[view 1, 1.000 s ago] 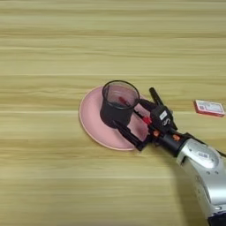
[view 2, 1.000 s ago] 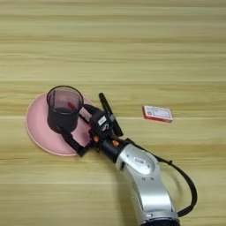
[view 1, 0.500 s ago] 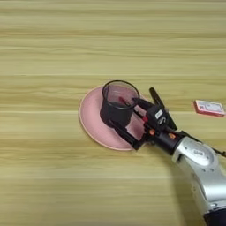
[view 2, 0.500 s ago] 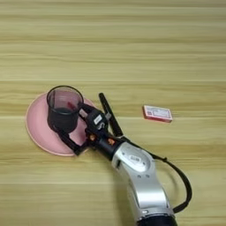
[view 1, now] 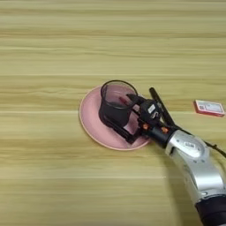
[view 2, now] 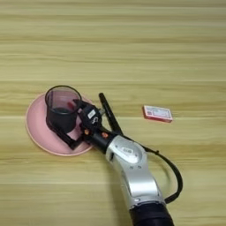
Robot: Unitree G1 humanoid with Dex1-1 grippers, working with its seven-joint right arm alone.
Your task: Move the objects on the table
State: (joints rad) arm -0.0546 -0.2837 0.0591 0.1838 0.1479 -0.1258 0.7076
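Black mesh pen cup (view 1: 115, 105) upright on pink plate (view 1: 92, 124), right gripper (view 1: 129, 118) beside it — jaws spread wide, apparently touching the cup — red card (view 2: 157, 113) on worktop (view 1: 53, 53).

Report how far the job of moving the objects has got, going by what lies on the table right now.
Done: the black wire-mesh pen cup stands upright on the round pink plate. Now: the right gripper is at the cup's right side, one finger over the rim, another low along its base. Something red shows through the cup from behind, perhaps the pen. Left: a small red and white box lies apart on the wooden table.
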